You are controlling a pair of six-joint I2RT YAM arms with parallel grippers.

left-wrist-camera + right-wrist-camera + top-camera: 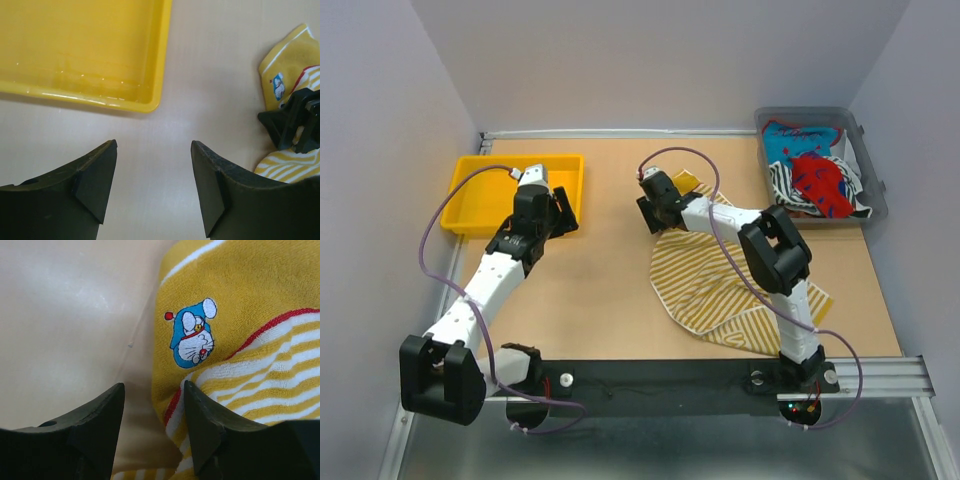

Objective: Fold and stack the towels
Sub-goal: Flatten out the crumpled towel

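Right gripper (153,390) spread, holding nothing, straddling the cartoon-patch corner (192,337) of the yellow striped towel (708,283) right of the yellow tray (480,205), left gripper (154,145) also slack and empty beside that tray; soft floppy light cloth probably, so best pinched at that corner hem.

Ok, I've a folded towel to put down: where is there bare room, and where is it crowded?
The table is bare between the yellow tray and the striped towel, and right of that towel below the grey bin. The tray's floor is bare too. Crowded: the bin, heaped with towels, and the towel's far corner by the right claw.
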